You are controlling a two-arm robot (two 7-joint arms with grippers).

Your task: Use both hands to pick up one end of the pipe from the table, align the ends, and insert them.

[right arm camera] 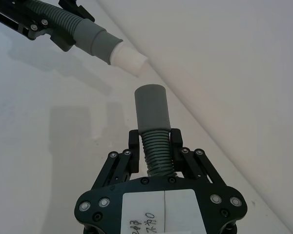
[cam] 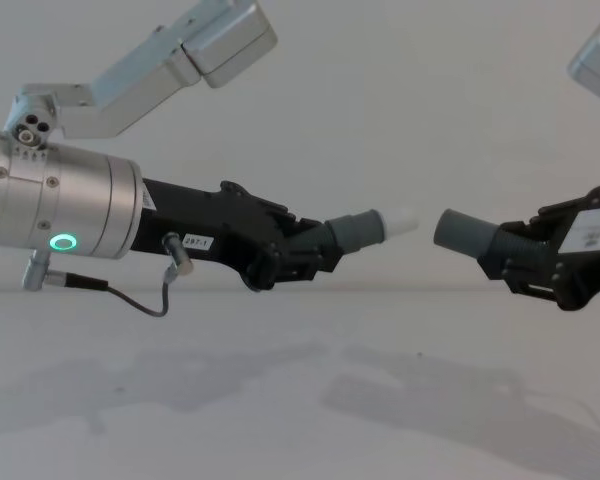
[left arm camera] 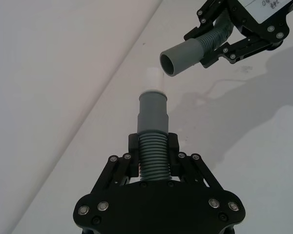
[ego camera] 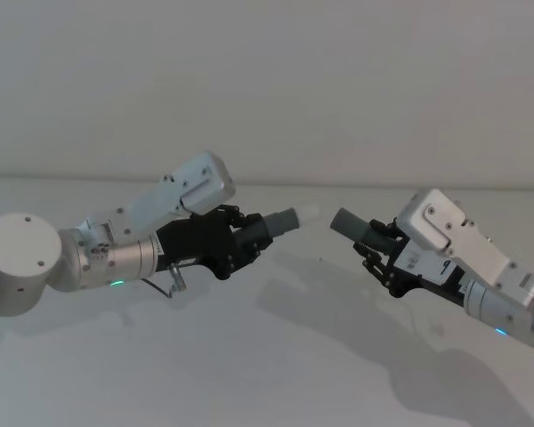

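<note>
Two pipe ends hang in the air above the bench (ego camera: 276, 356), facing each other with a small gap between them. The left gripper (ego camera: 249, 233) is clamped on the ribbed part just behind the collar (ego camera: 285, 220), whose white tip (ego camera: 310, 213) points at the cuff. The right gripper (ego camera: 374, 238) is likewise closed on the corrugated hose (right arm camera: 156, 151) just behind the smooth round cuff (ego camera: 345, 222).

Taking the cuff as the mark, the white tip sits near its open mouth but not inside it, and from the left wrist view the mouth (left arm camera: 167, 63) looks off to one side of the tip's line and turned at an angle to it. That, I'd say, is the chief danger: if the arms close the gap now, the tip could catch the cuff's rim and not enter.

Both grips are on flexible ribbing, so a push might simply bend the hose behind the cuff, or let it slip between the jaws. A skewed entry could jam partway. Squaring the two axes first seems wise.
</note>
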